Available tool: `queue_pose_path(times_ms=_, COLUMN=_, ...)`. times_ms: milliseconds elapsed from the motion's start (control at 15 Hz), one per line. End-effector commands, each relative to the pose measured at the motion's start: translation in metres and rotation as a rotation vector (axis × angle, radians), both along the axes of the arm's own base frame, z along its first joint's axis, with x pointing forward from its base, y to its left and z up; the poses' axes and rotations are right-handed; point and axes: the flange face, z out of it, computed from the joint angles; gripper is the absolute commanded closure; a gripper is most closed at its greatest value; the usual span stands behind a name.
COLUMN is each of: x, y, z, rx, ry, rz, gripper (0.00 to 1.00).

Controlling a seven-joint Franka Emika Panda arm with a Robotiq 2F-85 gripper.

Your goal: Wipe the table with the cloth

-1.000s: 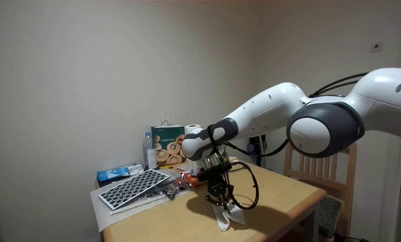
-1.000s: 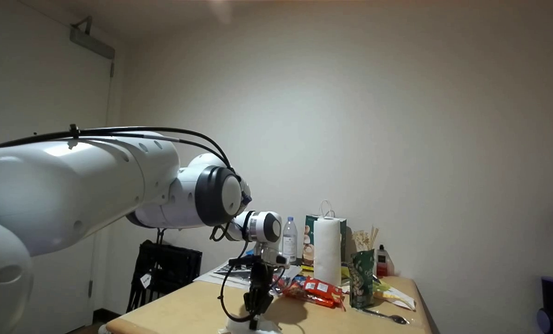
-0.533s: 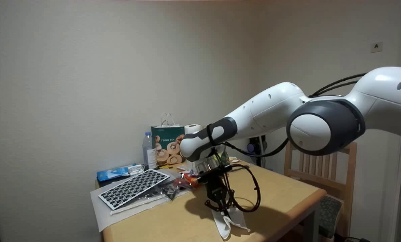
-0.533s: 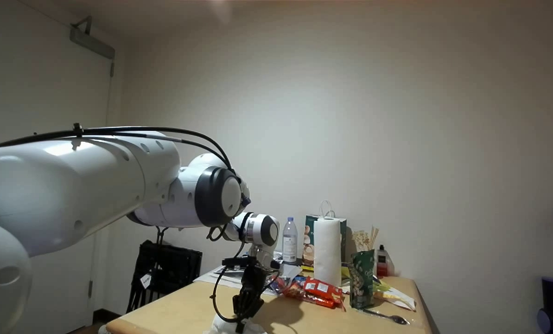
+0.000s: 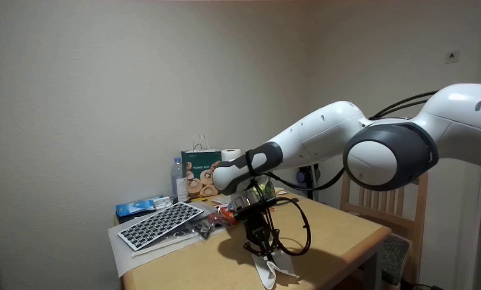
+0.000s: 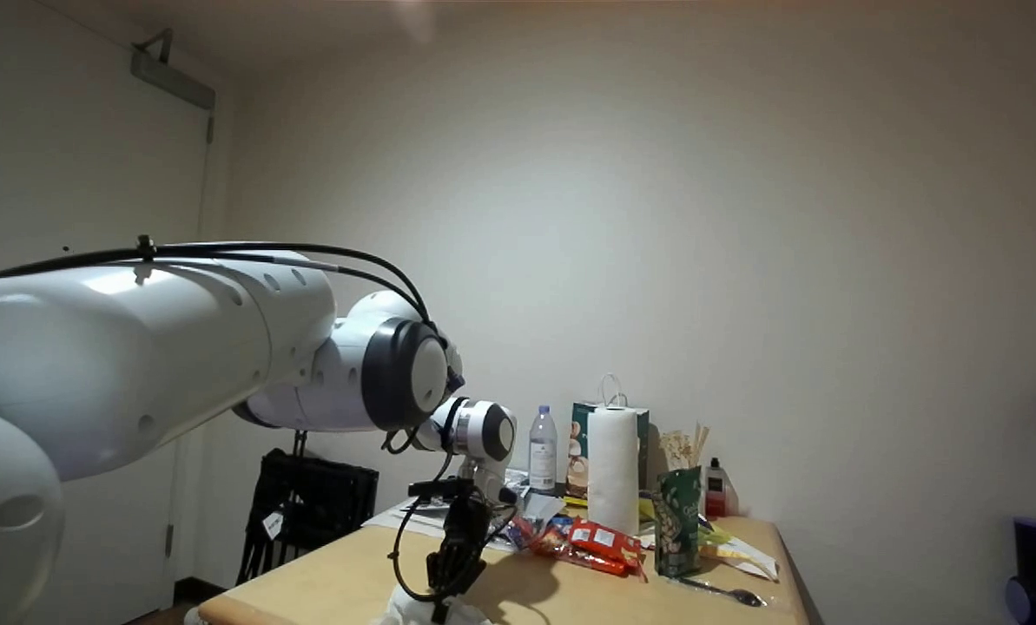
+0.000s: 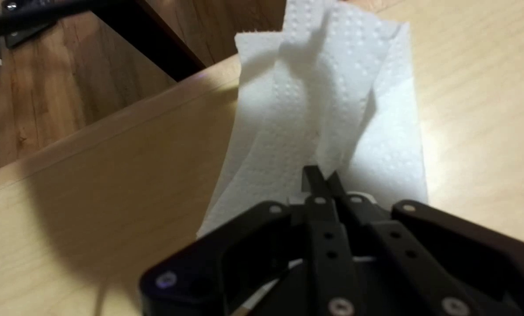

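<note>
The cloth is a white embossed paper towel [image 7: 297,109], creased and spread on the wooden table [image 7: 477,87]. It also shows in both exterior views [image 5: 264,274] [image 6: 409,609], cut off at the bottom in the latter. My gripper [image 7: 325,174] points down with its fingertips together, pinching a raised fold of the cloth. In both exterior views the gripper [image 5: 270,259] [image 6: 441,611] is low at the table top, with cloth around its tips. In the wrist view the far end of the cloth reaches the table edge. The exact pinch is partly hidden by the fingers.
A keyboard-like panel [image 5: 161,225] lies on paper. A bottle [image 5: 178,181], green paper bag [image 5: 202,171] and paper roll [image 6: 613,473] stand at the back. Red snack packets [image 6: 596,540], a green pouch [image 6: 678,525] and a spoon [image 6: 739,596] lie nearby. A chair [image 5: 419,225] stands beside the table.
My gripper has moved with the cloth slightly down and left in an exterior view. The grip stays shut. The other objects have not moved.
</note>
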Motion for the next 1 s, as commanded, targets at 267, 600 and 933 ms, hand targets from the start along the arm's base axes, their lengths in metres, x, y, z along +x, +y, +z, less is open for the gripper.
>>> queue_pose_path(times_ms=267, x=-0.032, y=0.092, z=-0.029, rx=-0.028, ry=0.163, rz=0.273, gripper=1.0)
queue_pose_path(times_ms=600, x=-0.032, y=0.092, z=-0.016, rx=-0.034, ry=0.153, rz=0.232, gripper=0.99)
queue_pose_path(times_ms=933, x=-0.036, y=0.129, z=-0.01, rx=0.022, ry=0.146, rz=0.394, gripper=1.0)
